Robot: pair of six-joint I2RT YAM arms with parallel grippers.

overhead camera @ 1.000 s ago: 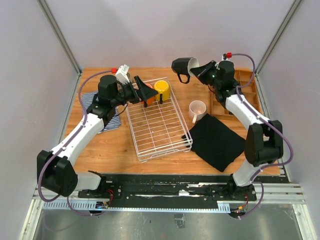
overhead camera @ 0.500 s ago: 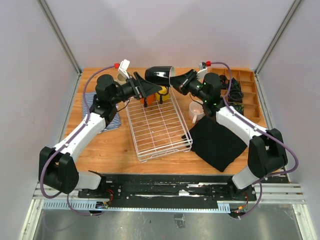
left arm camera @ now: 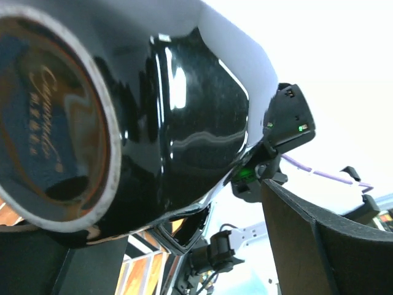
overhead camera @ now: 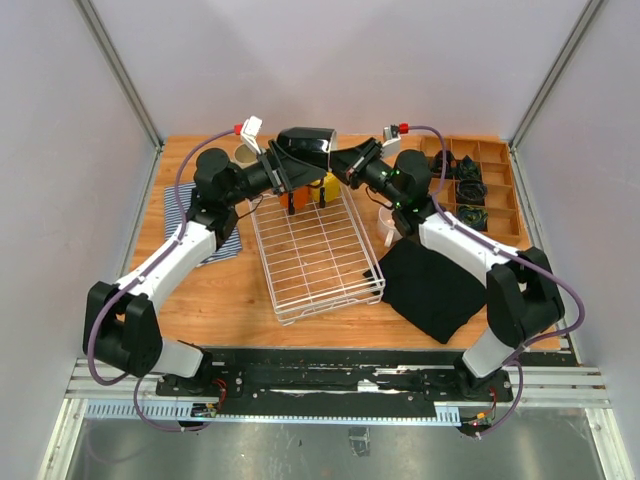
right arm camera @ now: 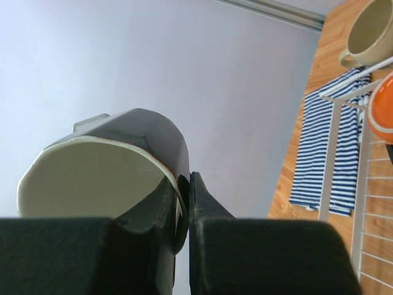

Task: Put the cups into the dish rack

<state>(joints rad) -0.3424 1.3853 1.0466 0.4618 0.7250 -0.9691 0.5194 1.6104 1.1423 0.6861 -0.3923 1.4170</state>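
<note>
**Top view.** Wooden table [overhead camera: 220,300]: brown, fills ctr of frame. Blue-white striped cloth [overhead camera: 230,248]: left of ctr, flat; also at right edge of right-wrist view [right arm camera: 319,160]. Black cloth [overhead camera: 435,285]: lower right, flat, set askew. Wooden compartment tray [overhead camera: 495,160]: upper right, dark items in several cells. Grey walls [overhead camera: 400,60]: bkgd.

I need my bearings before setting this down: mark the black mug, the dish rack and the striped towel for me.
black mug [overhead camera: 306,146], overhead view, its dark outer wall.
dish rack [overhead camera: 318,258], overhead view, bare grid floor.
striped towel [right arm camera: 318,157], right wrist view, middle of the cloth.
</note>
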